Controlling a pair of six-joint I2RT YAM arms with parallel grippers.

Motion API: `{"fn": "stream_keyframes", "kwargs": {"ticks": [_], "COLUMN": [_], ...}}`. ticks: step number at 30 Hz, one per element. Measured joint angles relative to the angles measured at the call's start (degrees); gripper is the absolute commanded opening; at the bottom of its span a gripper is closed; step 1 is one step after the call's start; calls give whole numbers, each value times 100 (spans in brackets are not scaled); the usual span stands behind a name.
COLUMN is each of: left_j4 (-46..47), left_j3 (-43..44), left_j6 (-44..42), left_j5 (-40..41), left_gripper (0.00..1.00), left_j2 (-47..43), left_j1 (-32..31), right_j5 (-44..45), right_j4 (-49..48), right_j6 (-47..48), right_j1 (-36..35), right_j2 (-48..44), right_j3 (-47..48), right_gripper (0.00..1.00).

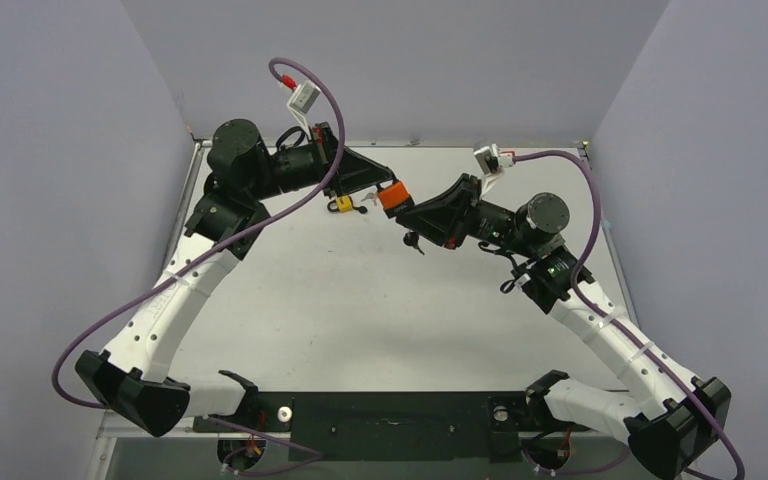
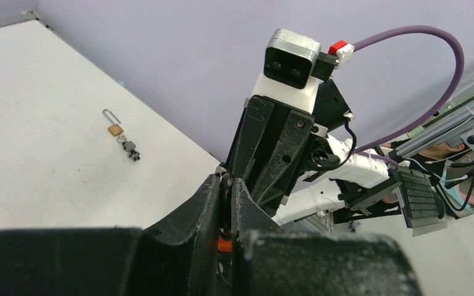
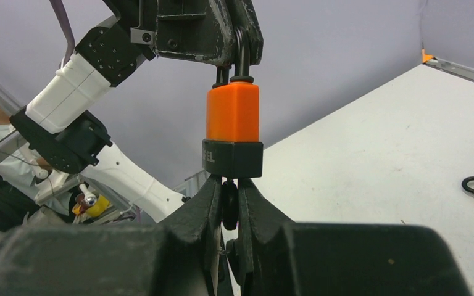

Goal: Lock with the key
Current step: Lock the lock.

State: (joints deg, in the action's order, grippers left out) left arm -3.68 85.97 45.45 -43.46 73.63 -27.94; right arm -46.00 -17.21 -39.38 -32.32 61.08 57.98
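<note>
Pressing together on the black head of the key [image 3: 229, 202], the fingers [image 3: 205, 206] of the right gripper [image 3: 229, 185] are leaving no gap. The key is sitting directly under the orange padlock [image 3: 232, 114], pointing up into its black base cap. How deep the blade is seated cannot be told.

Above the orange padlock, the left gripper [image 3: 241, 52] is clamping the shackle [image 3: 245, 69] with its jaws closed on it. The padlock body is hanging upright beneath, off the table [image 1: 360, 320]. In the left wrist view a sliver of orange is showing below the closed fingertips.

Overhead, the left arm is reaching in from the left of the orange padlock and the right arm from its right.

A yellow padlock [image 1: 340, 204] is lying on the table just left of the orange padlock. A small brass padlock [image 2: 115, 130] with its shackle open and dark keys [image 2: 131, 150] attached is also lying on the table. Its bearing from the orange padlock cannot be told.
</note>
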Motion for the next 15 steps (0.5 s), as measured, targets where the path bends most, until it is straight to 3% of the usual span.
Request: {"fn": "stream_keyframes", "kwargs": {"ticks": [15], "left_j4": [560], "left_j3": [-323], "left_j6": [358], "left_j5": [-435], "left_gripper": [0], "left_j2": [627], "left_j1": [133], "right_j5": [352], "right_j4": [-1292], "right_j6": [-688], "right_j1": [428], "right_j2": [-424], "right_j3": [-1609], "right_gripper": [0]}}
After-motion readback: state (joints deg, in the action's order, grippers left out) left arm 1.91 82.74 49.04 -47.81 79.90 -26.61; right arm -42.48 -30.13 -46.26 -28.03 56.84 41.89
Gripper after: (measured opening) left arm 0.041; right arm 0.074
